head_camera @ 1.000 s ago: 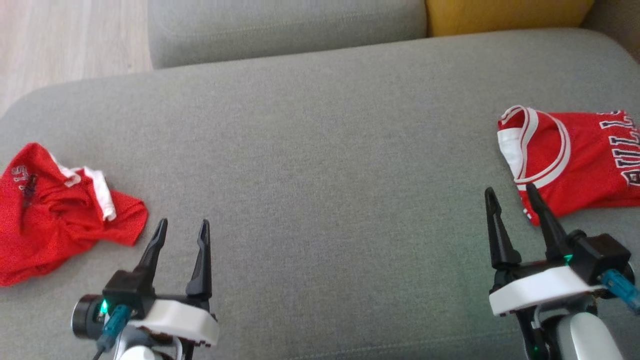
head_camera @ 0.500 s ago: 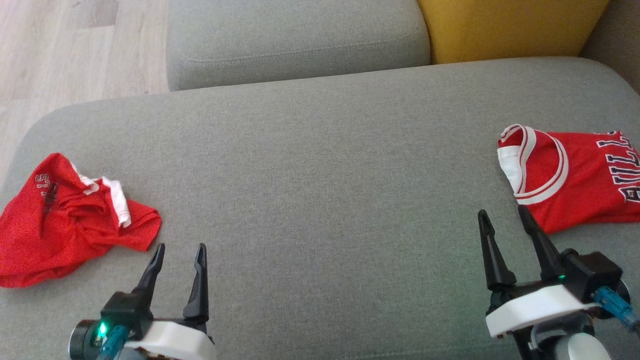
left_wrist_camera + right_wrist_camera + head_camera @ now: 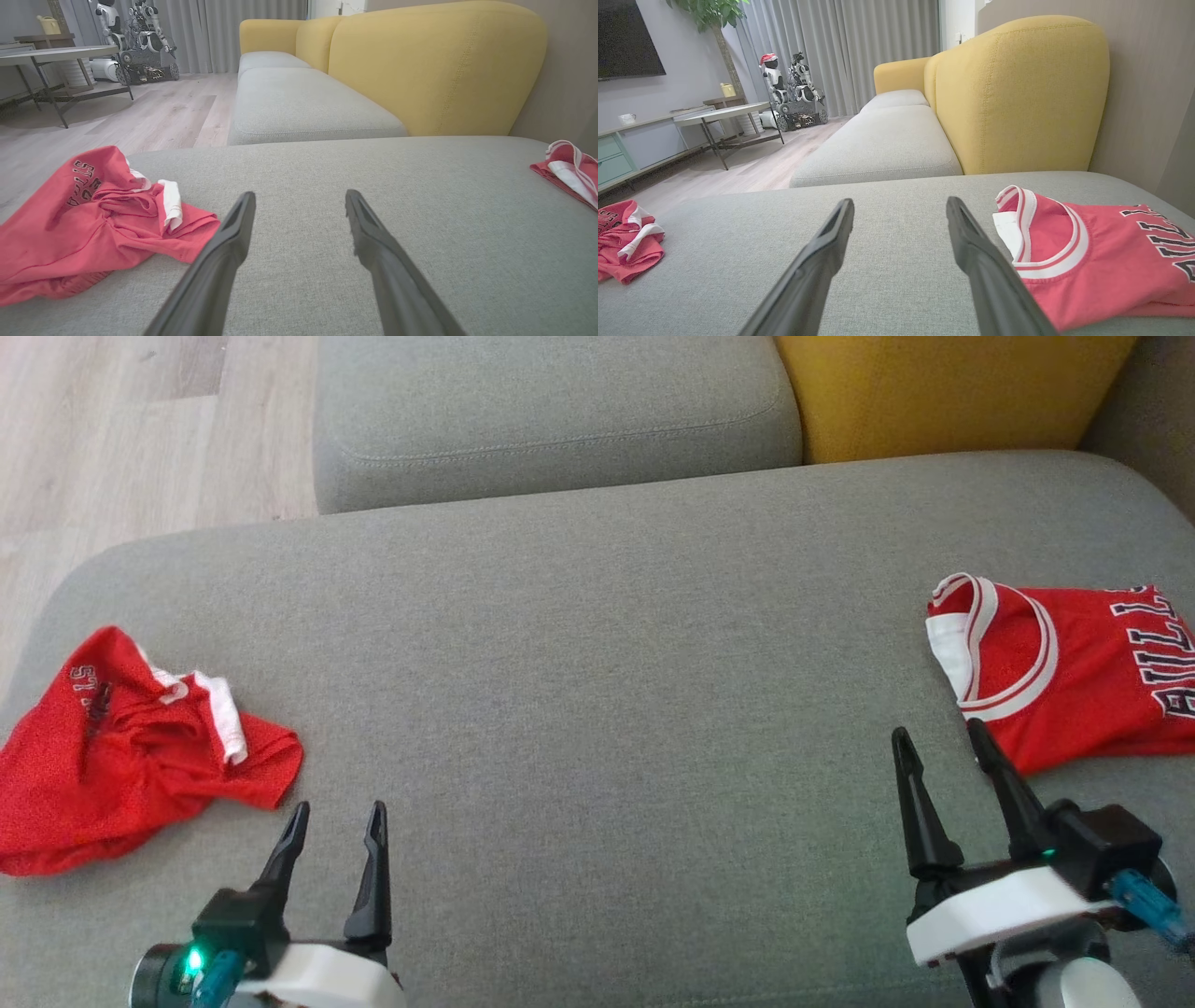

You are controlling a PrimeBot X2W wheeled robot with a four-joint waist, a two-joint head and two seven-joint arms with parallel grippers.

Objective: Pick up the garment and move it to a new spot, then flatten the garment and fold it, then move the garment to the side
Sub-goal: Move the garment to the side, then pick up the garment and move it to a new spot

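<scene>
On the woven grey cushion (image 3: 597, 663) — two red mesh jerseys.
Left lay the crumpled jersey (image 3: 121, 747), right the flat white-trimmed jersey (image 3: 1074, 681); left gripper (image 3: 337, 809) and right gripper (image 3: 938, 730) gaped wide, empty.

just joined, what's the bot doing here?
Nothing is held right now. Both the left gripper and the right gripper are open, low over the grey sofa cushion. A crumpled red garment lies just left of the left gripper, untouched. A red Bulls jersey, apparently folded, lies on the cushion's right side beside the right gripper. The crumpled one looks like the next to handle.
</scene>
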